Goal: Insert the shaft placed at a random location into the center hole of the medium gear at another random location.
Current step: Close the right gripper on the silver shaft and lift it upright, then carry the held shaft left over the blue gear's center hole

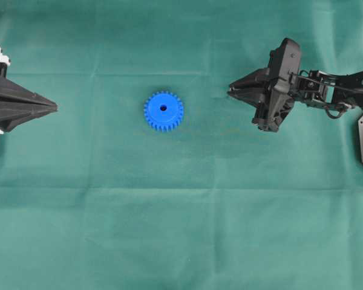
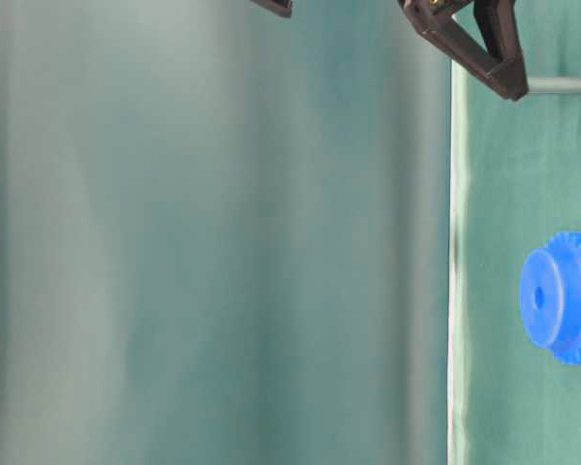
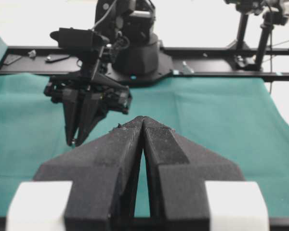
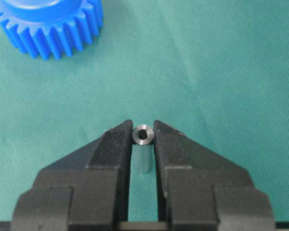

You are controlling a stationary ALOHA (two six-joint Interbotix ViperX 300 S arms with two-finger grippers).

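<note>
fingertips (image 4: 119, 135) of the right gripper (image 4: 143, 130) sit tight against both sides of the shaft (image 4: 143, 135), which stands upright between them with its hollow top end facing the wrist camera; the jaws look closed on it, with no gap showing either side. gripping it near the top, axis vertical, makes sense: the pin can then go straight down into a hole without being turned in the hand. whether its lower end touches the green cloth (image 4: 221, 72) or is clear of it is hard to tell from above; in the table-level view the pin pokes out past the fingers, but that view is too tight to settle it.

the medium gear (image 1: 163, 110) lies flat on the cloth near the middle of the table, well apart from the right gripper, its center hole (image 1: 163, 109) open and facing up. lying flat, it offers the hole squarely to a vertical pin.

the left gripper (image 3: 143, 122) is pinched shut on nothing, parked at its own edge of the table, away from the gear, leaving the path clear.

i judge the grasp step just about done, with carrying and aligning over the hole ahead.
</note>
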